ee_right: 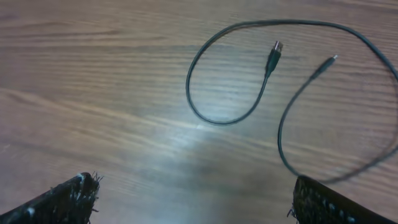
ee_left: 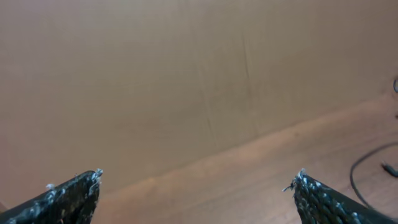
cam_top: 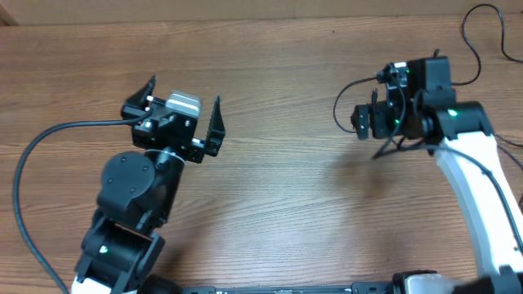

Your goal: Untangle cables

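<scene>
Right gripper [ee_right: 193,190] fingers wide apart, holding nothing, hovering over black cable [ee_right: 272,65] looped loose on wooden table [ee_right: 93,93] (both plug ends [ee_right: 328,61] close together). Left gripper [ee_left: 199,186] likewise spread, empty.

**Black arm, white arm**

The left arm [cam_top: 131,196] is showing black rounded housings, a silver block [cam_top: 185,104] at its wrist and a thick black cord [cam_top: 82,124]. The right arm [cam_top: 474,188] is wearing white shells, with green lights [cam_top: 451,113] glowing.
</scene>
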Tool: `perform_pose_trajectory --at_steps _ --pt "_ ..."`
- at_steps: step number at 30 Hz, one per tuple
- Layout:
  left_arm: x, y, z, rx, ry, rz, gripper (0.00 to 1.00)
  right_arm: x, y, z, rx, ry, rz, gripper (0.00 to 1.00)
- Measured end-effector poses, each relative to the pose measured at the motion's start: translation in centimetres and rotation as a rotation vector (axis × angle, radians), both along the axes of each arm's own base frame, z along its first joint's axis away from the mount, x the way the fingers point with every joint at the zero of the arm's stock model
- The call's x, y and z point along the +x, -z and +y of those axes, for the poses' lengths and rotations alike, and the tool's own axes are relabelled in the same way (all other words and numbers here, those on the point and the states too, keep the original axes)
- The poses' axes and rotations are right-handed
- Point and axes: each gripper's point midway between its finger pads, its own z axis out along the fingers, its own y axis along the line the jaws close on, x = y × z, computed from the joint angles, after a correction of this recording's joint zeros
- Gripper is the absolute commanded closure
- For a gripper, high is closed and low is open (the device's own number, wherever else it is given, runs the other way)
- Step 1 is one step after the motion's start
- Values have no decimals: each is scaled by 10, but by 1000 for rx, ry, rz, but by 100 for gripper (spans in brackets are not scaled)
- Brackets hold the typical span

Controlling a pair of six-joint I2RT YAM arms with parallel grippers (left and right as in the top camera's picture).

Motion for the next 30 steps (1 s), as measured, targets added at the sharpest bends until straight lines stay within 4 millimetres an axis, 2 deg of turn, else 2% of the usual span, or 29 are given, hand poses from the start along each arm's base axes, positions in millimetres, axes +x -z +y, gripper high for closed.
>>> perform_pose_trajectory --at_steps 5,14,17,24,30 --pt "2 18 -1 -17 0 41 1 12 -2 6 34 -6 -38 0" --pt "3 21 -2 -21 -2 49 0 12 -4 11 55 -19 -42 0" --pt "8 28 -4 -11 -2 71 0 12 -4 11 56 -18 -41 0" --pt "21 75 -10 56 -5 222 1 12 -4 11 55 -18 -41 0" --pt "11 121 -5 136 -9 399 1 12 -4 11 55 -18 -42 0"
